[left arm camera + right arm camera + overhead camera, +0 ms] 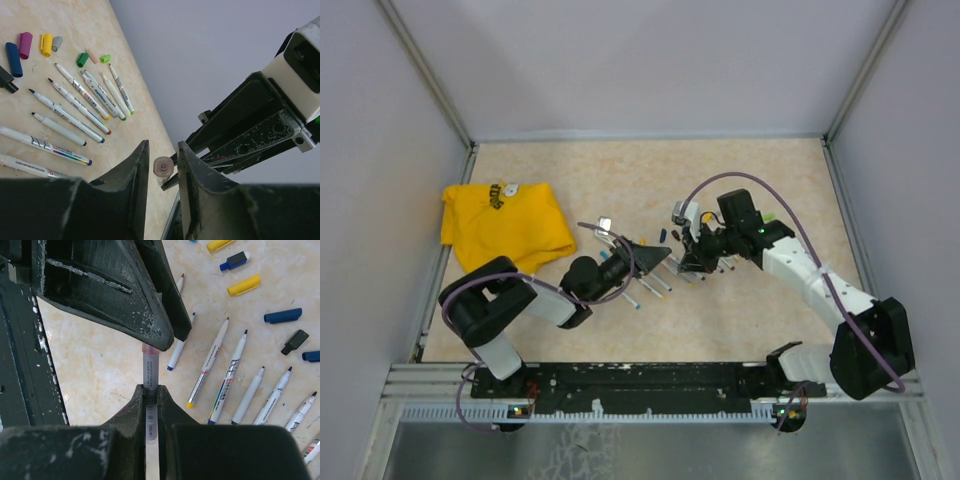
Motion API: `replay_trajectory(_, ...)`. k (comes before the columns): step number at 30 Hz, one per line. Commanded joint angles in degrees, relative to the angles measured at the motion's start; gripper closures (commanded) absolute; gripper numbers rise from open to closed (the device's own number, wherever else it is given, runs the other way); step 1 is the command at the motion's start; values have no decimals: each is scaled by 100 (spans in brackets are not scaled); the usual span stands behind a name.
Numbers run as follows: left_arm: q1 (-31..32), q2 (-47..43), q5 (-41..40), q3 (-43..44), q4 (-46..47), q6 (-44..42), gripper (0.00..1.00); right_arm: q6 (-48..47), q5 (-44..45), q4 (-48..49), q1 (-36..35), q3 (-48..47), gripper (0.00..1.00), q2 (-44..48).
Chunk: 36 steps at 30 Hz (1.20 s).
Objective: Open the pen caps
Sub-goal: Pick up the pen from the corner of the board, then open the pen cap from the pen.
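- The right gripper (150, 390) is clamping a pen (150, 371) by its barrel.
- The left gripper (162, 150) is straddling the pinkish cap (161, 166) on that pen's end; I cannot tell whether its fingers are touching it.
- Beside that pen, loose caps (46, 44) and uncapped pens (70, 117) are lying scattered.
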<state>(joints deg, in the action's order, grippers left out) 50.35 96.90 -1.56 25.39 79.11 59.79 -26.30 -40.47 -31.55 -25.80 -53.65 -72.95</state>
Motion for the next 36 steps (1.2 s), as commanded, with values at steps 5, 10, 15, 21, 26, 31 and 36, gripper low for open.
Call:
replay_trajectory(5,46,262,182,127,334,214,97,45,205,255,-127,24,100,23)
replay_trajectory(10,48,212,270,-9,624,135,100,33,161,240,-127,70,99,60)
replay_trajectory(15,53,173,249,-271,1274,-79,100,35,30,230,-127,101,62,118)
replay_trajectory(21,42,276,221,-594,2161,-267,100,73,-222,209,-127,114,48,155)
replay_trajectory(26,39,134,295,-752,2314,-559,100,69,-424,196,-127,136,46,246)
replay_trajectory(31,39,-202,375,-818,2103,-872,100,8,-618,149,-122,168,46,462)
replay_trajectory(36,37,-446,536,-852,1918,-1134,100,-6,-728,166,-90,198,46,606)
